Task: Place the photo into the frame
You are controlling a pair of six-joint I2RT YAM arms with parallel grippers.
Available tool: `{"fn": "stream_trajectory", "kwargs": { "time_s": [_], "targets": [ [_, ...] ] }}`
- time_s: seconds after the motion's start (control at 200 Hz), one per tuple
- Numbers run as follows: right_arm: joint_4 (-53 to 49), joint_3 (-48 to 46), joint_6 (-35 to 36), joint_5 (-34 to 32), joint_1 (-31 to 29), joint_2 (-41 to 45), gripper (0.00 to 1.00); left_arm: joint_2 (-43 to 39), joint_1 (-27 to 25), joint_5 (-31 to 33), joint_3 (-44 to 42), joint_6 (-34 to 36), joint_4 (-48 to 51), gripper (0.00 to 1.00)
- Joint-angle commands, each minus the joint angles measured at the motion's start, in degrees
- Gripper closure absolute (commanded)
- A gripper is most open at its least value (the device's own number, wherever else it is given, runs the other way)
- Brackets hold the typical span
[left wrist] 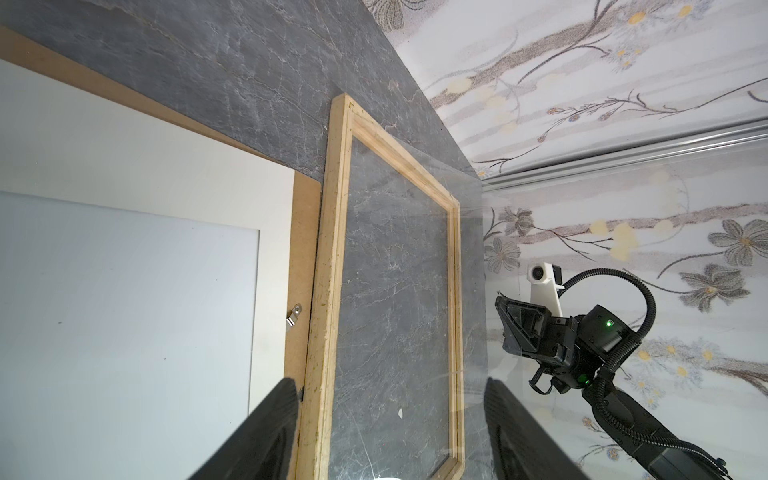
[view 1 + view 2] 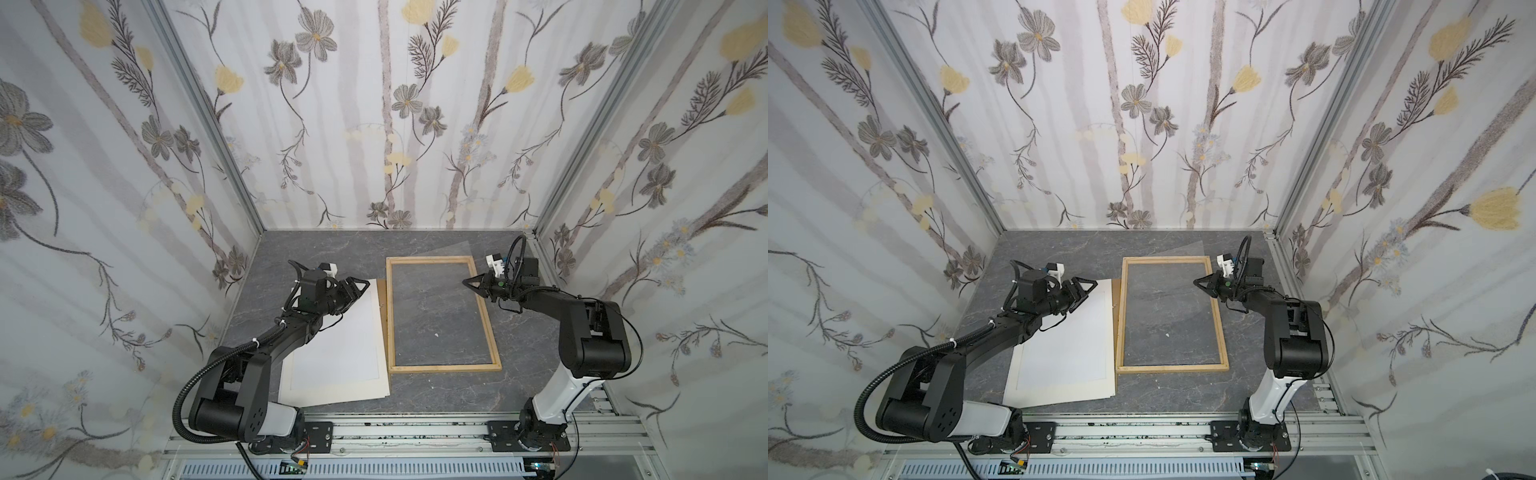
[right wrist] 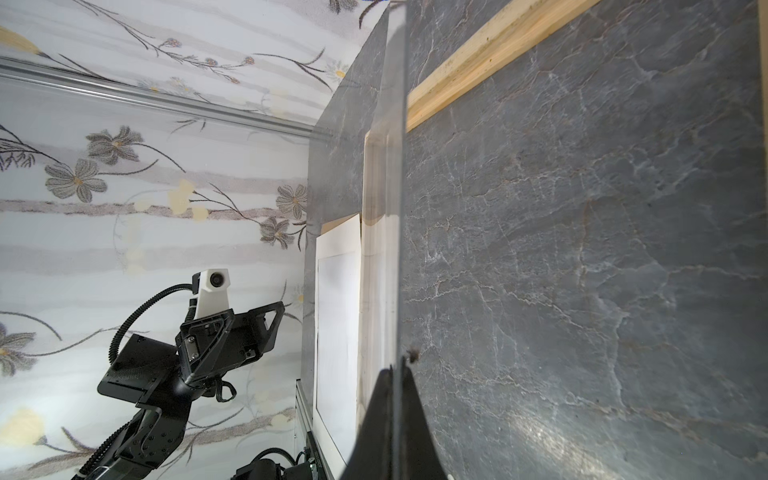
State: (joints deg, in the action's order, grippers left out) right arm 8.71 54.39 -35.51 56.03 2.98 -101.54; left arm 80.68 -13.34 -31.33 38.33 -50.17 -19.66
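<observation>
**Photo [image 2: 336, 345] beside the frame [image 2: 444, 367], clear pane [image 3: 386, 174] in the way**

Right tool [image 2: 467, 283] is pinched shut on the pane's edge, holding it askew over the frame (one corner pokes past the far strip). Left tool [image 2: 361, 287] gapes wide and empty above the photo, which lies white side up on a brown backing board [image 1: 301, 232], just beside the frame on the tabletop [image 2: 415, 399]. Likely trouble: the flat sheet offers no edge to pinch — it could crease, or drag the board along.
</observation>
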Motion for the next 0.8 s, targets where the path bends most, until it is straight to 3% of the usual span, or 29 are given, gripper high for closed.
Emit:
{"fn": "stream_trajectory", "kwargs": {
  "time_s": [0.0,0.545,0.794],
  "targets": [
    [2.12,-0.29,0.27,0.59,0.43,-0.32,1.0,-0.01,0.12,-0.4,-0.18,-0.63,-2.39,0.29],
    [4.64,-1.13,-0.43,0.95,1.23,-1.69,1.0,2.07,-0.29,-1.01,-1.22,-1.5,-4.91,0.29],
    [3.71,-1.13,0.51,0.74,1.41,-1.91,1.0,9.85,-3.46,0.03,2.07,-0.54,-5.39,0.41]
  ]
}}
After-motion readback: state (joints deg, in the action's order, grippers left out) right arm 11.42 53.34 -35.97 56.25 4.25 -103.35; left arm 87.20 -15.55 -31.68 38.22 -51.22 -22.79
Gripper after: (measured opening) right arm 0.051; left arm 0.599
